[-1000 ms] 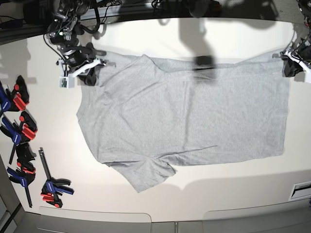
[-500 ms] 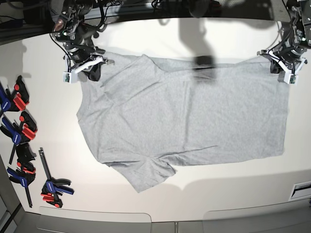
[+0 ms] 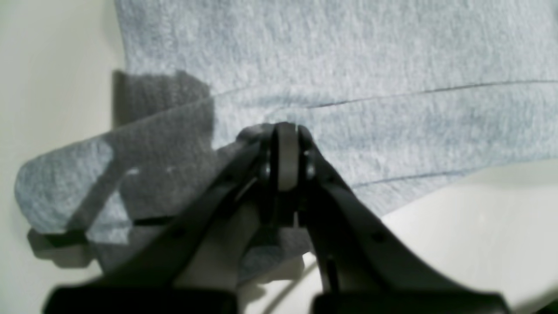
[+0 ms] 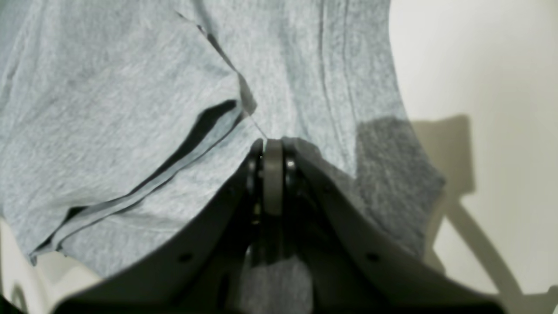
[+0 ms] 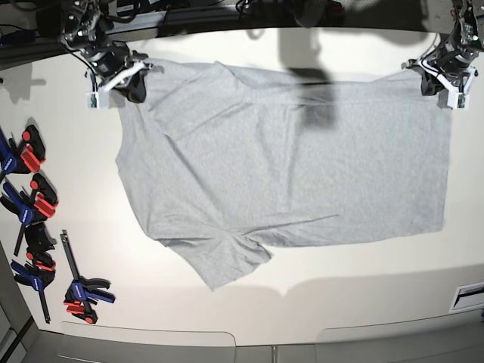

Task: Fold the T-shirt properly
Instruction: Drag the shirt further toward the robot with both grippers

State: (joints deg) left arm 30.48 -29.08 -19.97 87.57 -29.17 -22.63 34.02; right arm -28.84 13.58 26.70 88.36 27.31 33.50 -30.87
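Both of my tools have drawn toward the far edge of the table since a second ago, dragging the large light heather-grey cotton T-shirt with them, so its far hem now lies closer to that edge. Nearest the base view, one short sleeve lies flat on the cream-white table, with a row of red, blue and black bar clamps off to the side. Farther back, my left tool is pinched tight on the shirt's far corner; the wrist view shows fabric bunched between its tips. My right tool is likewise clamped on the far end of the bottom hem.
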